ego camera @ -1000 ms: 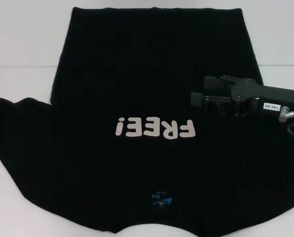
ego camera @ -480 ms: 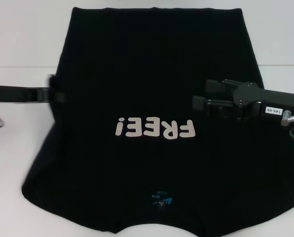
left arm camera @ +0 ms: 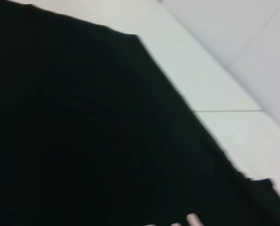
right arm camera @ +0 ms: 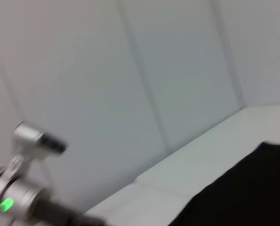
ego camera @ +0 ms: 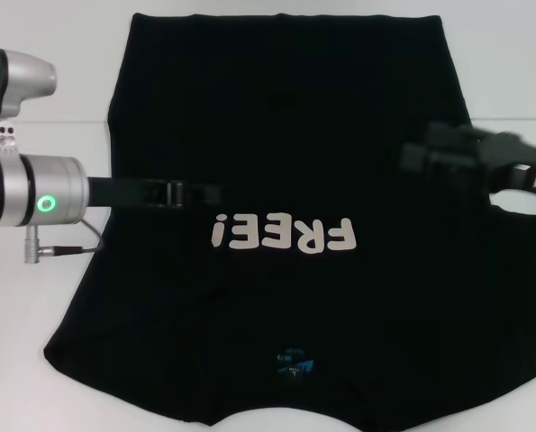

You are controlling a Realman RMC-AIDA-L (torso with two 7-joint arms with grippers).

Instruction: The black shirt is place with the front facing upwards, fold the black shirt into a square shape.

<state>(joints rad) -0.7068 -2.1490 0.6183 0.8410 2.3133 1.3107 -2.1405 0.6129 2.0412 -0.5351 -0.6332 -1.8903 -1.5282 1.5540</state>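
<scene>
- Left gripper (ego camera: 204,193): reaches in from the left side of the head view, held roughly level, its dark fingers over the black shirt (ego camera: 286,135) just above the "FREE!" lettering (ego camera: 282,234). Cannot tell whether the fingers are spread, closed, or holding cloth; they merge with the dark fabric.
- Left arm: silver wrist housing (ego camera: 33,191) with a lit green ring sits over the white table (ego camera: 42,81), beside the shirt's left edge. A thin cable hangs under the housing.
- Right gripper (ego camera: 421,155): enters from the right side of the head view, angled slightly upward toward the shirt's far part, over the shirt's right half. Motion-blurred; finger state cannot be told.
- Black shirt: spread front-up across the table, filling most of the head view. Lettering reads upside down from the head camera. Small blue neck label (ego camera: 293,363) lies at the near edge, so the collar is toward the robot and the hem at the far side.
- Left sleeve side looks drawn inward; the left edge runs diagonally down to a near-left corner.
- Left wrist view: black cloth (left arm camera: 83,141) fills most of the picture, white table (left arm camera: 201,80) beyond its edge.
- Right wrist view: pale grey wall panels (right arm camera: 130,70), white table edge, a corner of the shirt (right arm camera: 243,193), and the left arm's silver housing (right arm camera: 12,197) farther off.
</scene>
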